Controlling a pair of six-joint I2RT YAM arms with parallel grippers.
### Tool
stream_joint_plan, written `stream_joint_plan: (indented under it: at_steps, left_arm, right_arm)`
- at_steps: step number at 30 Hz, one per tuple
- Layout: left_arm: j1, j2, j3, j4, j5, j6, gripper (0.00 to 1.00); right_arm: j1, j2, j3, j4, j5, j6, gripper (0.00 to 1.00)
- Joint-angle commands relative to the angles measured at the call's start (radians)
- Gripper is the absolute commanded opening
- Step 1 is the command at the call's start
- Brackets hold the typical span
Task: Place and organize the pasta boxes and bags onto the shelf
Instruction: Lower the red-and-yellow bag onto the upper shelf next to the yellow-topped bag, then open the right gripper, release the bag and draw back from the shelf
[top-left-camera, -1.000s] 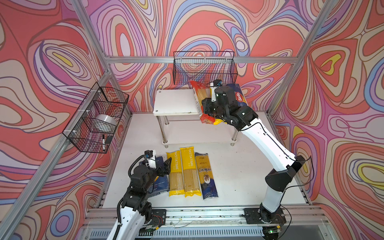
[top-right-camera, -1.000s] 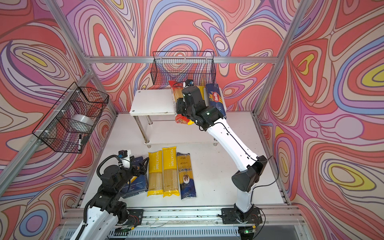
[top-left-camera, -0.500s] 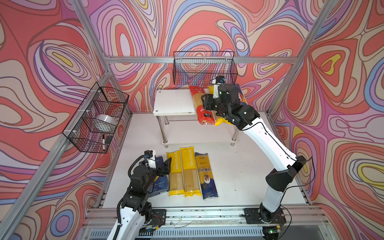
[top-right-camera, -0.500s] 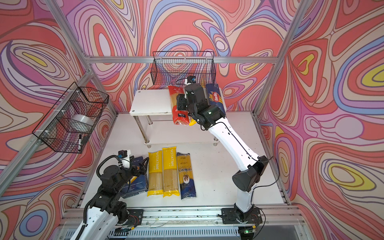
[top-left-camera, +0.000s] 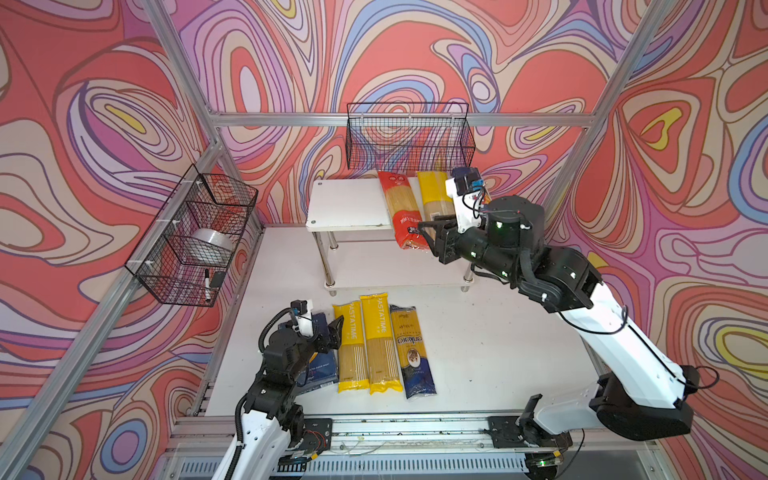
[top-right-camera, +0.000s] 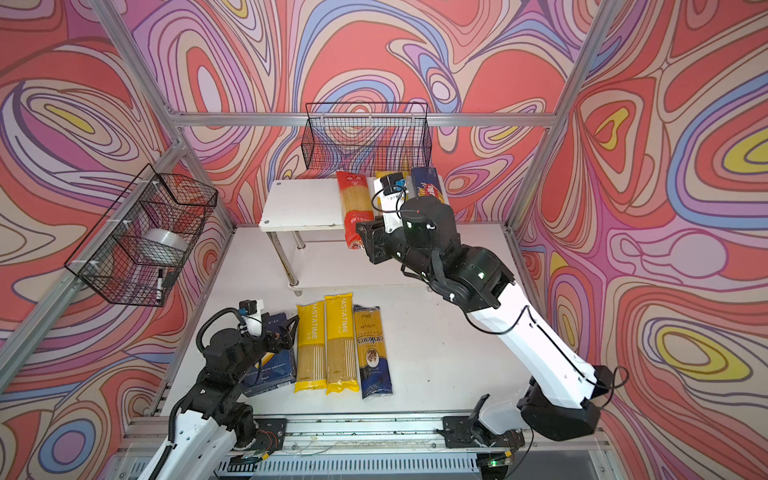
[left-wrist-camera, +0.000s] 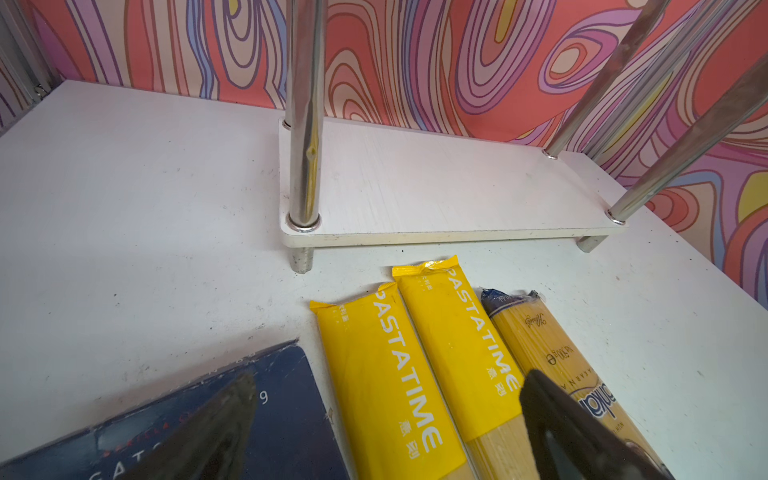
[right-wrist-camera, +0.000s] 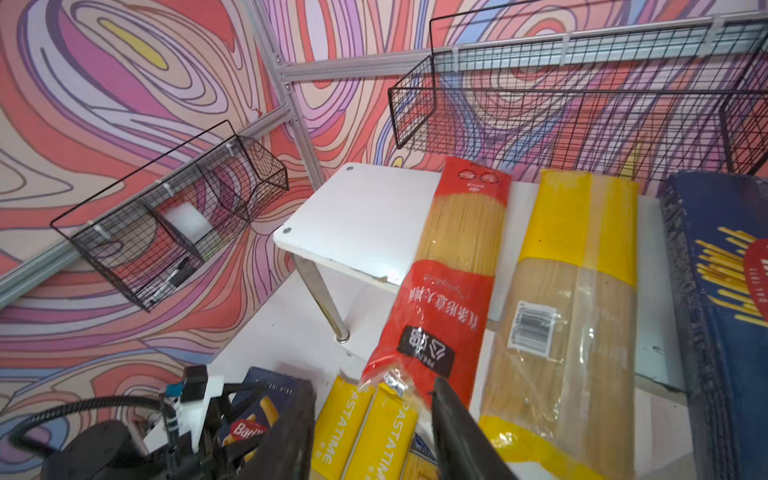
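On the shelf's (top-left-camera: 345, 203) top board lie a red-ended bag (top-left-camera: 401, 208) (right-wrist-camera: 457, 266), a yellow-ended bag (right-wrist-camera: 577, 270) and a long blue pasta box (top-right-camera: 428, 183), side by side. My right gripper (top-left-camera: 426, 237) (right-wrist-camera: 370, 419) hangs open at the red bag's overhanging front end, its fingers apart from the bag. On the table lie two PASTATIME bags (top-left-camera: 351, 345) (top-left-camera: 378, 336), a gold-and-navy bag (top-left-camera: 411, 349) and a wide blue pasta box (left-wrist-camera: 282, 415). The left gripper (top-left-camera: 328, 332) (left-wrist-camera: 386, 415) hovers open above the box and yellow bags.
A black wire basket (top-left-camera: 409, 137) hangs on the back wall just above the shelf. Another wire basket (top-left-camera: 195, 237) on the left wall holds a tape roll and a marker. The shelf's lower board (left-wrist-camera: 436, 191) is bare between chrome legs (left-wrist-camera: 305, 124).
The right gripper laid the tilted red-ended bag flat on the top board, opened, and drew back to the bag's front end. The left arm has not moved.
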Motion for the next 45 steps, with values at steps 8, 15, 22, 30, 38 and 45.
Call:
stream_joint_plan:
  at_steps: [8,15,22,30,38,45]
  left_arm:
    - [-0.003,0.021,0.014,0.011,0.001,0.005,1.00]
    - [-0.004,-0.004,0.006,0.006,0.002,0.005,1.00]
    - [-0.003,-0.004,0.007,0.004,-0.006,0.002,1.00]
    - [-0.004,-0.004,0.007,0.004,-0.005,0.004,1.00]
    - [-0.004,-0.005,0.006,0.004,-0.005,0.004,1.00]
    - [-0.003,-0.008,0.005,0.004,-0.004,0.003,1.00]
  right_arm:
    - [0.032,0.037,-0.055,-0.137,0.023,-0.094,0.47]
    - [0.033,0.089,-0.060,-0.067,0.038,-0.124,0.48]
    - [0.031,0.124,-0.053,-0.019,0.032,-0.117,0.48]
    - [0.016,0.177,-0.040,0.009,0.028,-0.125,0.51]
    - [-0.010,0.223,-0.014,0.018,0.042,-0.131,0.52]
    - [-0.021,0.275,0.014,0.056,-0.024,-0.126,0.52]
